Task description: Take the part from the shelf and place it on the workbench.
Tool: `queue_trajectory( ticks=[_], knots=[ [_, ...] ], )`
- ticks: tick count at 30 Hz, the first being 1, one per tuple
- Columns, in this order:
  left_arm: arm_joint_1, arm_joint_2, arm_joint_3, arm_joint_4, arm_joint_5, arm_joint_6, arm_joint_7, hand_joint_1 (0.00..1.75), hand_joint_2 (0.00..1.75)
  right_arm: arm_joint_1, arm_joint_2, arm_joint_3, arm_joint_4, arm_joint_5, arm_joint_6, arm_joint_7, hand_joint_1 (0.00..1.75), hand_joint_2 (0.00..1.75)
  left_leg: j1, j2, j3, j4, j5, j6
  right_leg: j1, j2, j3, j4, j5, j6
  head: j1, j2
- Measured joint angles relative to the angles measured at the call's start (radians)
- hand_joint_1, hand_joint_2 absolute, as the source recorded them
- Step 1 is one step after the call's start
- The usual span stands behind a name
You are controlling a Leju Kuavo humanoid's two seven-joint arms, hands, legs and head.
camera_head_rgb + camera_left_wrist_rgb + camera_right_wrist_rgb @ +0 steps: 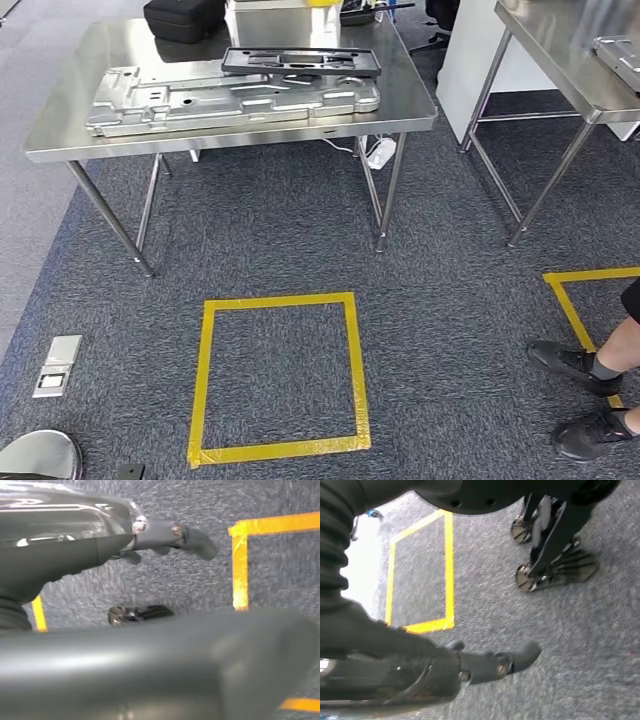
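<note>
A long silver stamped metal part (226, 100) lies flat on the steel workbench (68, 125) ahead of me. A flat black part (302, 62) rests partly on its far side. My left hand (113, 545) hangs over the grey carpet with its dark fingers (170, 534) stretched out and nothing in them. My right hand (471, 667) also hangs above the carpet, its fingers (516, 657) straight and holding nothing. Both hands are well away from the workbench.
A yellow tape square (279, 375) marks the carpet between me and the workbench. A black case (185, 18) sits at the bench's back. A second steel table (558, 50) stands at the right, with a person's shoes (581, 365) by another tape mark. A floor socket (56, 365) lies left.
</note>
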Motion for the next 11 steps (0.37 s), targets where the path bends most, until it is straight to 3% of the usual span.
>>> queue_trajectory(
  ticks=[2, 4, 5, 6, 7, 9, 11],
  knots=[
    [0.002, 0.0, 0.001, 0.0, 0.212, 0.007, 0.128, 0.0, 1.75, 0.0, 0.0, 0.0, 0.0, -0.197, -0.033, 0.04, 0.0, 1.75, -0.002, 0.0, 0.0, -0.01, -0.005, 0.007, 0.001, 0.0, -0.003, -0.001, 0.002, 0.011, 0.0, 0.0],
    [0.006, 0.0, 0.001, 0.0, 0.483, 0.012, 0.214, 0.0, 1.75, 0.001, -0.001, -0.001, 0.0, -0.442, -0.05, 0.06, 0.0, 1.75, 0.001, 0.001, 0.0, -0.016, 0.0, 0.016, 0.0, 0.002, -0.009, 0.016, -0.015, 0.021, 0.001, 0.0],
    [0.007, -0.001, 0.002, 0.0, 0.604, 0.012, 0.221, 0.0, 1.75, 0.001, -0.002, -0.001, 0.0, -0.542, -0.051, 0.061, 0.0, 1.75, 0.0, 0.001, -0.001, -0.018, 0.0, 0.018, 0.0, 0.002, -0.017, 0.035, -0.031, 0.022, 0.001, 0.0],
    [0.007, -0.001, 0.002, 0.0, 0.668, 0.012, 0.217, 0.0, 1.75, 0.001, -0.003, -0.001, 0.0, -0.589, -0.053, 0.062, 0.0, 1.75, -0.003, 0.001, -0.002, -0.014, -0.003, 0.019, 0.0, 0.002, -0.019, 0.036, -0.025, 0.011, 0.002, 0.0],
    [0.006, -0.001, 0.002, 0.0, 0.703, 0.011, 0.21, 0.0, 1.75, 0.0, -0.004, -0.002, 0.0, -0.611, -0.053, 0.062, 0.0, 1.75, -0.008, 0.001, -0.003, -0.009, -0.006, 0.019, 0.0, 0.001, -0.019, 0.036, -0.029, 0.007, 0.002, 0.0],
    [0.005, -0.001, 0.002, 0.0, 0.62, 0.008, 0.187, 0.0, 1.75, -0.001, -0.005, -0.003, 0.0, -0.534, -0.049, 0.056, 0.0, 1.75, -0.017, 0.002, -0.004, 0.0, -0.014, 0.022, -0.003, -0.001, -0.009, 0.009, -0.002, 0.006, 0.002, 0.0],
    [0.004, -0.001, 0.002, 0.0, 0.528, 0.007, 0.165, 0.0, 1.75, -0.001, -0.005, -0.005, 0.0, -0.459, -0.044, 0.051, 0.0, 1.75, -0.018, 0.004, -0.003, 0.004, -0.016, 0.024, -0.005, -0.002, -0.009, 0.01, 0.001, 0.02, 0.002, 0.0]
  ],
)
